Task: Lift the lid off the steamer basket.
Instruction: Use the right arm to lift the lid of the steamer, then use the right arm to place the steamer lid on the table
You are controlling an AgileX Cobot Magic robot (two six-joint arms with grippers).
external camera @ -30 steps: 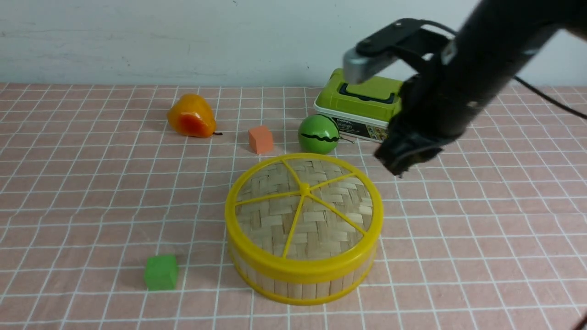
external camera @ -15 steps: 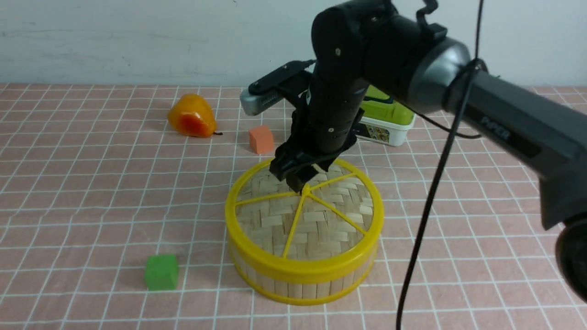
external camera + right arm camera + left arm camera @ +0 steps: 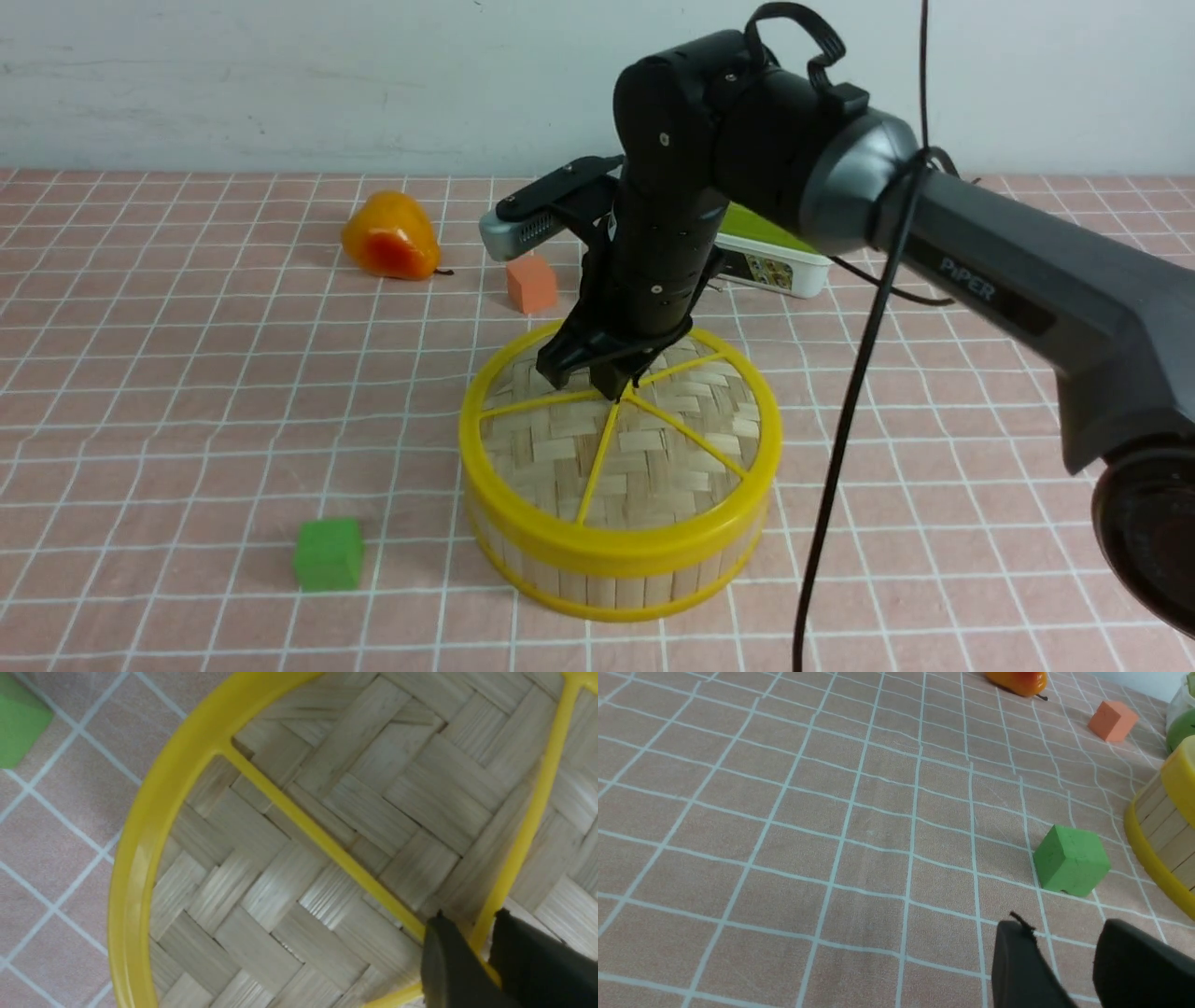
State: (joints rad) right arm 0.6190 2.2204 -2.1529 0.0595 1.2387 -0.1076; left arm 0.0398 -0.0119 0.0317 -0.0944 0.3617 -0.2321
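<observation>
Sitting shut: round woven-bamboo lid with yellow rim and spokes (image 3: 621, 439) on slatted bamboo steamer basket with yellow rims (image 3: 616, 574), mid-cloth, contents hidden; right gripper (image 3: 607, 383) pinching that lid at its centre; left gripper (image 3: 1064, 933) parted, empty, near green foam cube (image 3: 328, 553); behind: orange foam cube (image 3: 531, 284), orange-yellow pear (image 3: 389, 246), white box with green lid (image 3: 775, 257), half hidden by the right arm.

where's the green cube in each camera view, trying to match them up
Front view: the green cube sits to the robot's left of the steamer basket, apart from it.
Left wrist view: the green cube shows in full, near the basket's slatted wall.
Right wrist view: only a corner of it shows, cut off by the picture's edge, outside the lid.
Shared landmark: the lid's yellow rim.
</observation>
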